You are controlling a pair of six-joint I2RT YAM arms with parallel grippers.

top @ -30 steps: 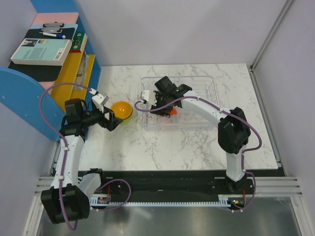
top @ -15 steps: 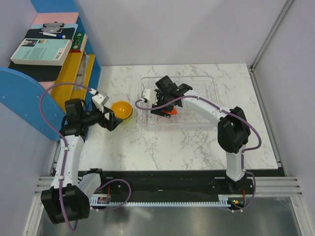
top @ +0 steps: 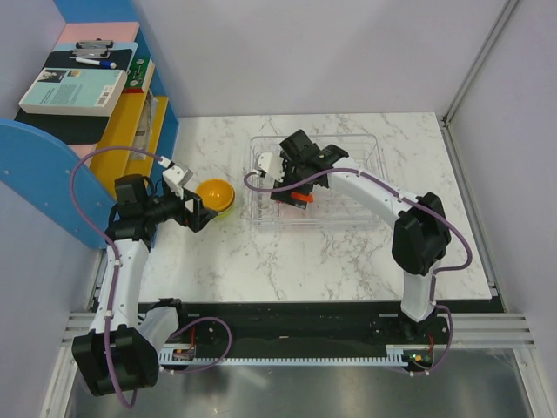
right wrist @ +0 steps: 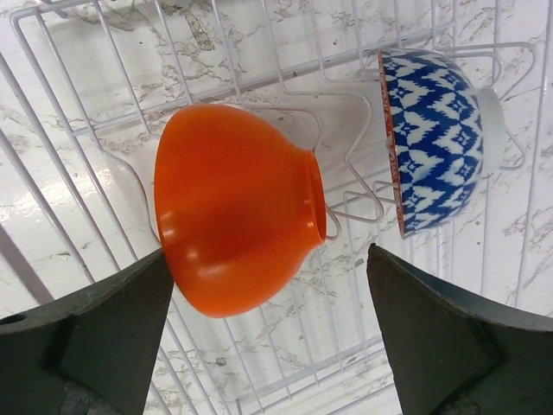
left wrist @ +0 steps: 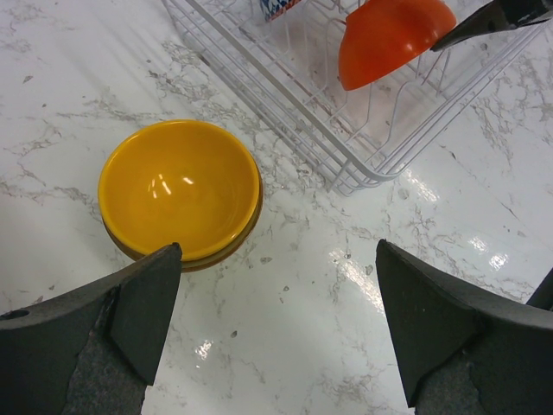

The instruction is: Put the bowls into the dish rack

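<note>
The dish rack [top: 348, 152] lies directly beneath the right gripper [right wrist: 268, 285], whose jaws stand wide apart and clamp nothing. The red-orange bowl [right wrist: 233, 207] stands on edge among the rack's wires, between the fingers [right wrist: 86, 346] and very near one tip. I judge that a slanted lift could catch its rim, tipping it off the dividers or dragging the light rack across the table [left wrist: 285, 346]. The blue-white patterned bowl [right wrist: 428, 143] stands on edge just beyond it, toward the other finger. It is close enough that a toppling neighbour might knock it.

The left gripper [left wrist: 278, 251] hovers with jaws spread wide and empty. The yellow bowl [left wrist: 180, 186] sits ahead of it, toward one finger, on the table outside the rack. A second rim shows beneath it, so closing there could grab two nested bowls or squeeze one loose.

Count: one rack and two grippers. Three bowls are plain to see: one red-orange, one patterned, one yellow. A fourth seems to be nested under the yellow, its colour uncertain.
</note>
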